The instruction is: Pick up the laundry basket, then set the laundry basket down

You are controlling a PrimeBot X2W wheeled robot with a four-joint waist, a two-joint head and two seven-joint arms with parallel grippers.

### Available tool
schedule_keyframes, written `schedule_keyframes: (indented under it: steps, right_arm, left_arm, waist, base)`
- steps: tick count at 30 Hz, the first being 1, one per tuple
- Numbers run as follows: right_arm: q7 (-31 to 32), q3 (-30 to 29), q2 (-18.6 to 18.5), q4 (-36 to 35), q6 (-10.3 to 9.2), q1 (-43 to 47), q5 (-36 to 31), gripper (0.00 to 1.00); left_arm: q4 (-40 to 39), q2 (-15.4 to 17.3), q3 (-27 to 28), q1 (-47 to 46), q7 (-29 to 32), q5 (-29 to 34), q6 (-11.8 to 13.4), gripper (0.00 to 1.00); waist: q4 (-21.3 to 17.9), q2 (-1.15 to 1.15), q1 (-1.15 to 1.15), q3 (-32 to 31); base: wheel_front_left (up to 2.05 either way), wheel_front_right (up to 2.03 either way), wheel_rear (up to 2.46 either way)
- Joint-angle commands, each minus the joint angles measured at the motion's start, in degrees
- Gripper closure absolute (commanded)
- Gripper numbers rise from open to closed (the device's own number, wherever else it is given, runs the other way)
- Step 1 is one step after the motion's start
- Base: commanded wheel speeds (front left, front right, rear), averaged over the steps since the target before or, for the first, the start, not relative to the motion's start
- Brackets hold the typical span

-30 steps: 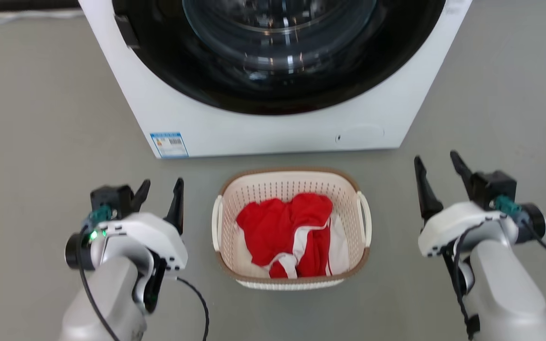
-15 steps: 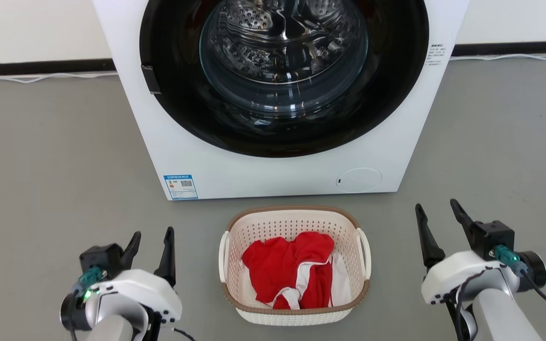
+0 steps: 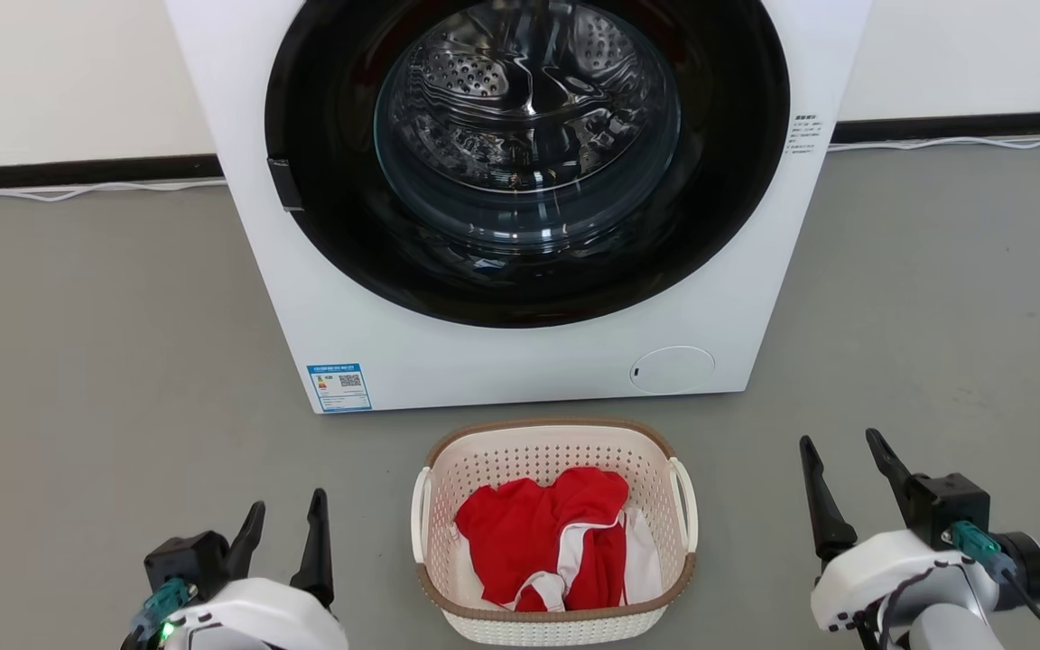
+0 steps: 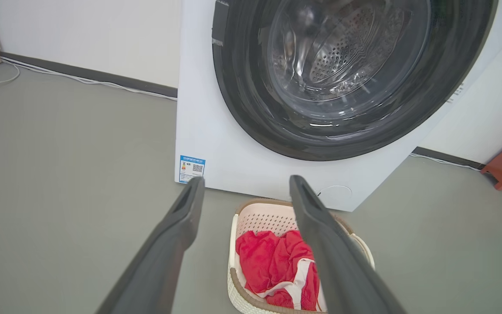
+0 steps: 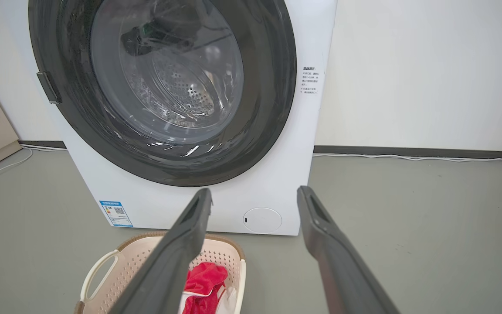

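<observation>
Head view: basket [image 3: 549, 451] on floor [image 3: 78, 361], upright, at 6 o'clock of washer [image 3: 520, 370], close to its front but apart. Red garment [image 3: 538, 533] with white trim bunched inside, white cloth under it.

Left gripper [image 3: 287, 501] at 9 o'clock of basket, right gripper [image 3: 839, 438] at 3 o'clock. Both well clear of the handles; fingers point to 12. Each has its fingers spread wide, nothing between them.

Against 1.0 s and 0.5 s ago: whole frame has slid down, more of drum, wall and skirting now in shot, so camera moved. Basket keeps the same spot relative to washer; garment lies as before. Grippers sit lower in frame, less forearm in shot; finger spread unchanged, flanking unchanged. Basket not lifted.

Left wrist view: own fingers apart, empty; basket beyond them toward 5 o'clock, partly behind the right-hand finger.

Right wrist view: own fingers apart, empty; basket at 7 o'clock, partly behind the left-hand finger, one loop handle showing
</observation>
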Motion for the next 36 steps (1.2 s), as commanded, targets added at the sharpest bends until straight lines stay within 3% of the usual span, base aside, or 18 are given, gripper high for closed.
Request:
schedule_keyframes:
  steps: [1,23,24,36]
  right_arm:
    - [-0.79,1.11,0.04,-1.99,0.34,-0.49,0.58,0.00]
    - [-0.79,0.67,0.08,-3.27,0.34,1.78,1.63,0.00]
    - [0.00,-0.53,0.07,-1.56,0.00,2.80,1.35,1.00]
    - [1.96,-0.96,0.44,-0.20,-0.04,4.07,7.28,1.00]
  left_arm:
    - [-1.69,0.68,2.25,-0.86,-0.52,0.59,-0.57,0.00]
    - [-1.69,-1.65,6.48,1.16,-0.52,1.94,-1.70,0.00]
    - [-0.44,-2.14,4.87,2.33,0.00,1.58,-1.51,1.00]
    - [0.85,-2.47,5.82,3.44,1.89,-3.08,-1.84,1.00]
  waist:
    - [-0.13,0.00,0.00,-0.09]
    - [-0.27,0.00,0.00,-1.54]
    - [-0.28,0.00,0.00,-1.55]
    - [-0.16,0.00,0.10,-1.53]
  base:
    - [0.00,0.00,0.00]
    - [0.00,0.00,0.00]
    - [0.00,0.00,0.00]
    - [0.00,0.00,0.00]
